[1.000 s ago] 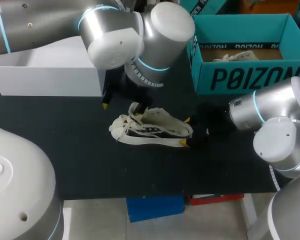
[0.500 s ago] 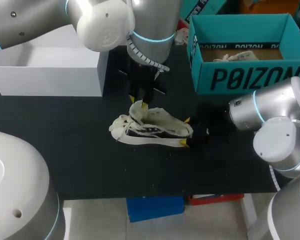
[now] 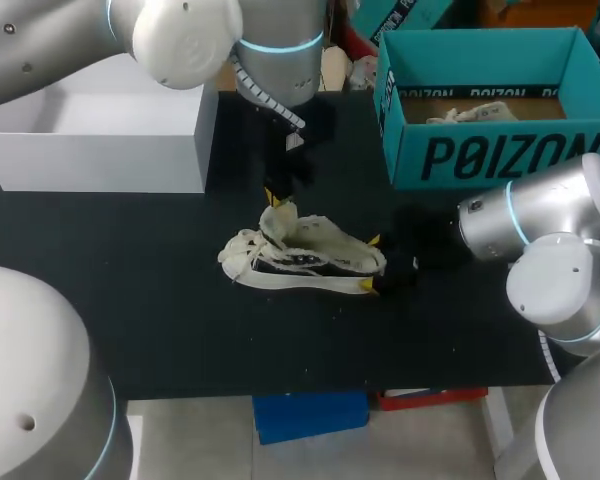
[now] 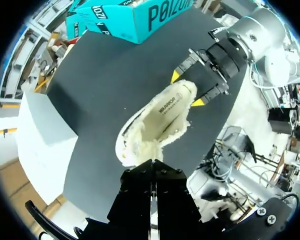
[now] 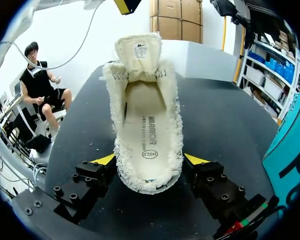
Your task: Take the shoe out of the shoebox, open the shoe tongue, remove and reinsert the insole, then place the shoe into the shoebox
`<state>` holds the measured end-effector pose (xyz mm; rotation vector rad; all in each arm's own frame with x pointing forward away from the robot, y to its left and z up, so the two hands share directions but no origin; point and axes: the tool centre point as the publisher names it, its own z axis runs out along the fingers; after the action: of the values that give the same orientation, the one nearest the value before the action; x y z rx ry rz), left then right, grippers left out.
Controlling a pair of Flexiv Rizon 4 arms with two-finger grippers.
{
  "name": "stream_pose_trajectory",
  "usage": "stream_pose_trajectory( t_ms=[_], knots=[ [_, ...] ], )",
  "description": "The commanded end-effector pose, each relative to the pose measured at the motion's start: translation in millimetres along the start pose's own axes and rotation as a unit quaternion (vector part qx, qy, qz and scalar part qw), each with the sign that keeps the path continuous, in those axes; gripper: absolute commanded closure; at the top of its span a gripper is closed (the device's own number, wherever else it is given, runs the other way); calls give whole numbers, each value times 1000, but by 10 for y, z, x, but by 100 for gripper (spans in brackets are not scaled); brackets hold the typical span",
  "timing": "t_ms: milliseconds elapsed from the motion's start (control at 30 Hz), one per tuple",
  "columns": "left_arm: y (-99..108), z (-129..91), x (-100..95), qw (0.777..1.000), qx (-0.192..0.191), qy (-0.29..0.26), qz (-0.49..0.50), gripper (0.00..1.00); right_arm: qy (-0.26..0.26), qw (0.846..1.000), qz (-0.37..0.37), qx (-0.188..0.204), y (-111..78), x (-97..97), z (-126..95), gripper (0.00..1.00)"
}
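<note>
Shoe (image 3: 305,258) lies mid-frame on the black table (image 3: 160,300), its heel clamped by the right gripper (image 3: 368,263). The left gripper (image 3: 277,200), fingers pressed together, has drawn up and back from low over the tongue (image 5: 138,50), likely to open it.

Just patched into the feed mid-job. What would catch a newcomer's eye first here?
The cream shoe lies in the middle of the black table, its heel clamped in the right claw, with its tongue raised and its insole showing. The left claw hangs close over the tongue. The open teal shoebox stands at the table's far right.
</note>
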<state>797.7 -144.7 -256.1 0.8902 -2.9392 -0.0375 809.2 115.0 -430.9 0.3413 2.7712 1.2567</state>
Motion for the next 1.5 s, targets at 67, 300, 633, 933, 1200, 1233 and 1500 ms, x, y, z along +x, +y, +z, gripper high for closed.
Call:
stream_pose_trajectory(
  t_ms=[67, 300, 633, 933, 1200, 1233, 1500],
  knots=[
    [-47, 20, 12, 991, 59, 70, 98, 100, -1, 1000, 0, 1, -10, -2, 1, 100],
    [-211, 97, 97, 974, 76, 99, 189, 100, -1, 1000, 0, 1, -10, -2, 1, 100],
    [-343, 253, 90, 962, 60, 91, 252, 100, -1, 1000, 0, 1, -10, -2, 1, 100],
    [-384, 279, 81, 961, 54, 86, 256, 100, -1, 1000, 0, 1, -10, -2, 1, 100],
    [-384, 279, 81, 961, 54, 86, 256, 100, -1, 1000, 0, 1, -10, -2, 1, 100],
    [-383, 254, 97, 955, 69, 63, 282, 100, -1, 1000, 0, 1, -10, -2, 1, 100],
    [-402, 315, 221, 920, 103, 44, 375, 100, -1, 1000, 0, 1, -10, -2, 1, 100]
  ],
)
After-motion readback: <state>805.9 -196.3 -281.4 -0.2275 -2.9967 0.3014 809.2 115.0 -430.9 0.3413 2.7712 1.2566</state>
